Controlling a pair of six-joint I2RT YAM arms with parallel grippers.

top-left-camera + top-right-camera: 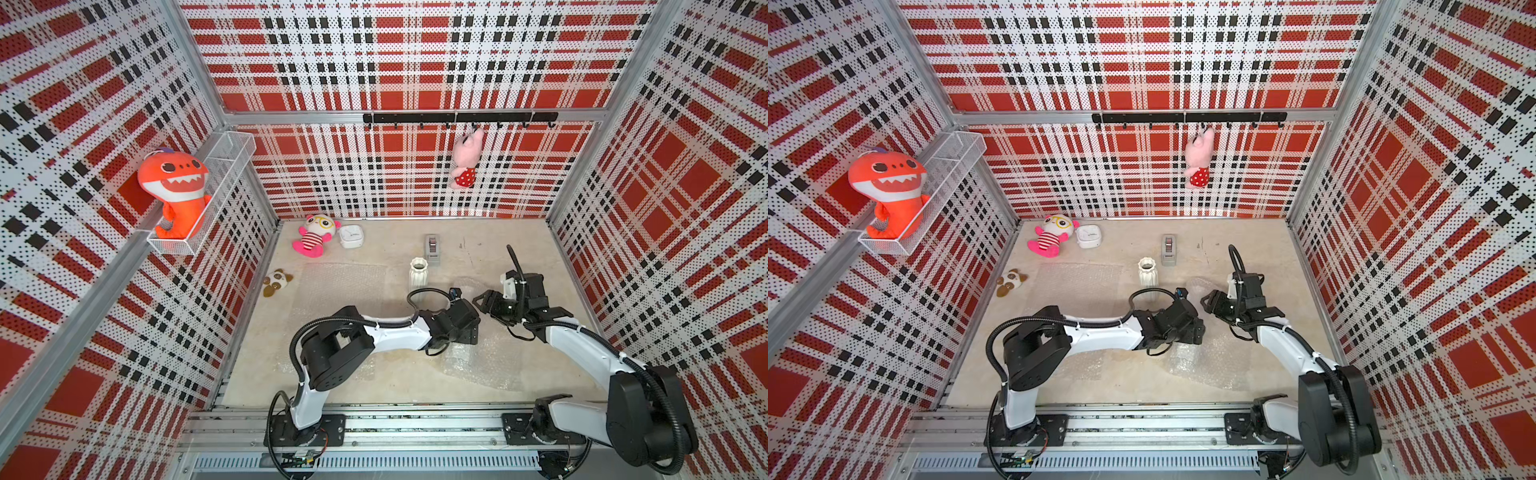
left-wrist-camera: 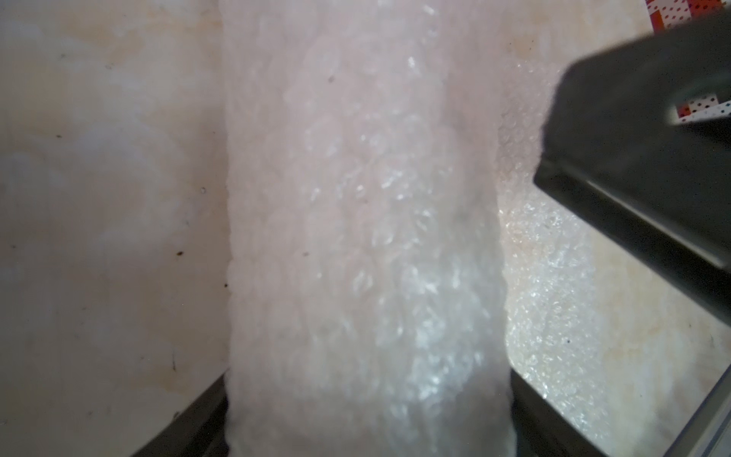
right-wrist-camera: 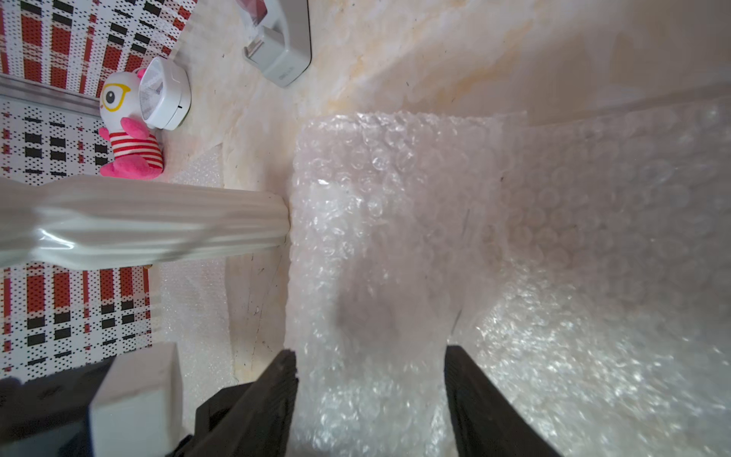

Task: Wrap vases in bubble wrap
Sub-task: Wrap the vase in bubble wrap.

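Right of the table's point(image 1: 374, 386) centre, your two tools meet at a roll of bubble wrap point(image 3: 395, 190) lying on its side; your left tool point(image 2: 366, 376) has its fingers spread wide and set against both sides of the roll; your right tool point(image 3: 368, 350) is part open over the roll, not yet closed on it; what the roll encloses you cannot tell; its loose tail point(image 1: 478, 365) spreads flat toward the front edge; the bare vase point(image 1: 418, 272) stands upright just beside the roll's end; a second sheet point(image 1: 340, 286) lies flat toward the left edge.
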